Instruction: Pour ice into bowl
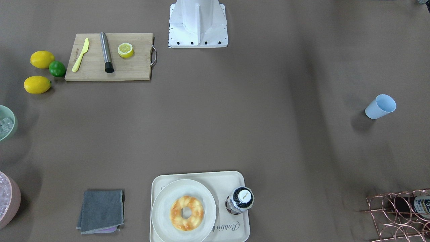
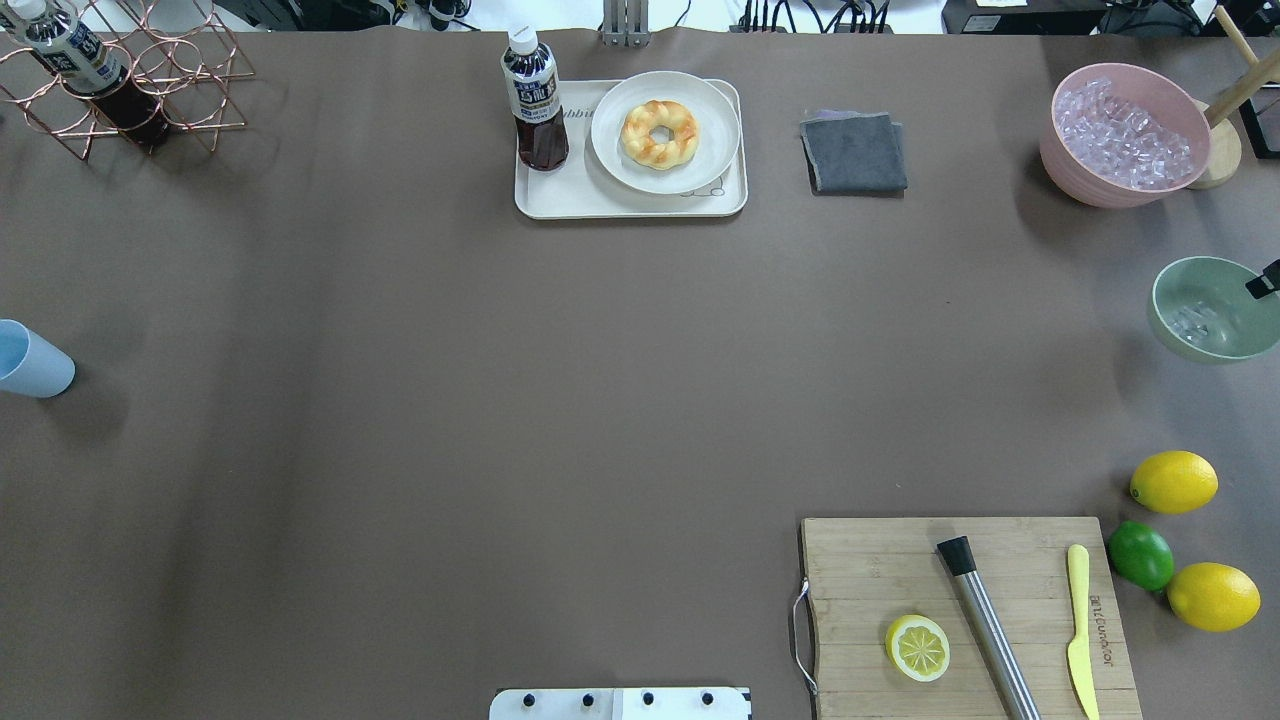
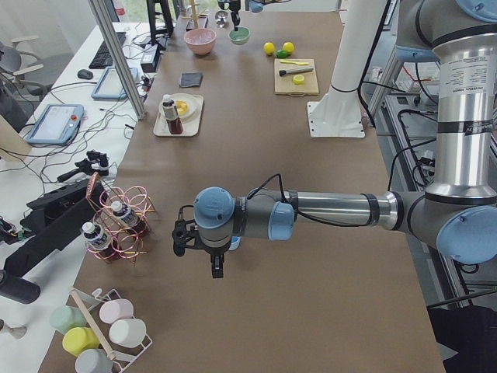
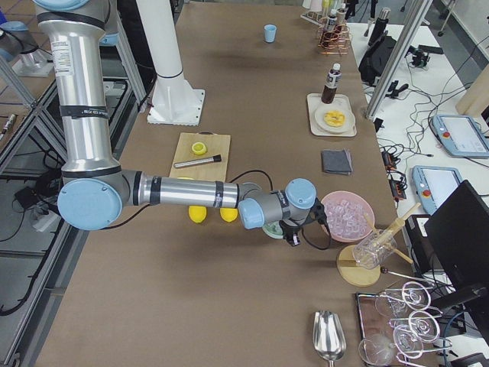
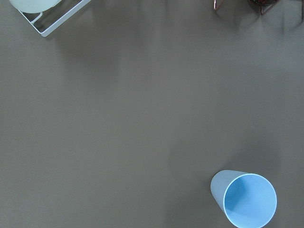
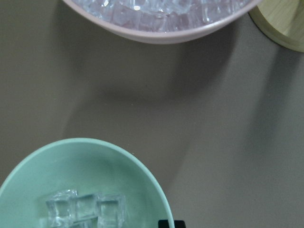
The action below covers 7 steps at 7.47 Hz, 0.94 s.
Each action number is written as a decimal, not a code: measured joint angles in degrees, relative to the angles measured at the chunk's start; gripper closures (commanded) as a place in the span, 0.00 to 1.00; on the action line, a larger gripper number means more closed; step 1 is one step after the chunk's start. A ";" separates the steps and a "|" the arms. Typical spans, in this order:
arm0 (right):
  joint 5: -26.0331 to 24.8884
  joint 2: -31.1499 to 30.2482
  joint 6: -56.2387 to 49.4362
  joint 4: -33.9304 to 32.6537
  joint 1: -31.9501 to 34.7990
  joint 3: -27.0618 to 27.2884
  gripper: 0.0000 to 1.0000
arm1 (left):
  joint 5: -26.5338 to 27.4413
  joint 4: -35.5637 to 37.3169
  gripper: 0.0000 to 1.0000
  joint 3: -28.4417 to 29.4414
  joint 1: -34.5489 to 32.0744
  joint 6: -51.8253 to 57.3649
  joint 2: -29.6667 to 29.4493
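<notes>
The mint-green bowl (image 2: 1215, 345) stands at the table's right edge, and a few clear ice (image 6: 85, 210) cubes lie on its bottom. In the right wrist view the bowl (image 6: 118, 161) fills the lower left. My right gripper (image 4: 294, 235) hangs just over the bowl's far rim; only one dark fingertip (image 2: 1264, 281) enters the overhead view, but the jaws are nearly shut. My left gripper (image 3: 217, 270) hovers above the pale blue cup (image 2: 30, 360) at the table's left end, holding nothing that I can see. Whether it is open or shut, I cannot tell.
A pink tub (image 2: 1110, 180) heaped with ice sits just beyond the bowl, with a wooden stand (image 2: 1222, 150) beside it. Other things are a cutting board (image 2: 870, 570), lemons and a lime (image 2: 1140, 555), a grey cloth (image 2: 853, 152), a tray (image 2: 600, 200) with a doughnut plate and bottle, and a copper rack (image 2: 150, 80).
</notes>
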 measured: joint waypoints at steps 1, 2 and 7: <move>-0.09 -0.57 0.05 1.05 -0.02 -0.22 1.00 | 0.22 -0.04 0.02 0.00 0.08 0.10 0.02; -0.14 -0.87 0.07 1.55 -0.04 -0.35 0.83 | 0.39 -0.07 0.02 -0.01 0.17 0.18 0.01; -0.68 -1.14 2.43 1.92 -0.10 -0.43 0.47 | 0.51 -0.17 0.02 0.01 0.32 0.23 -0.03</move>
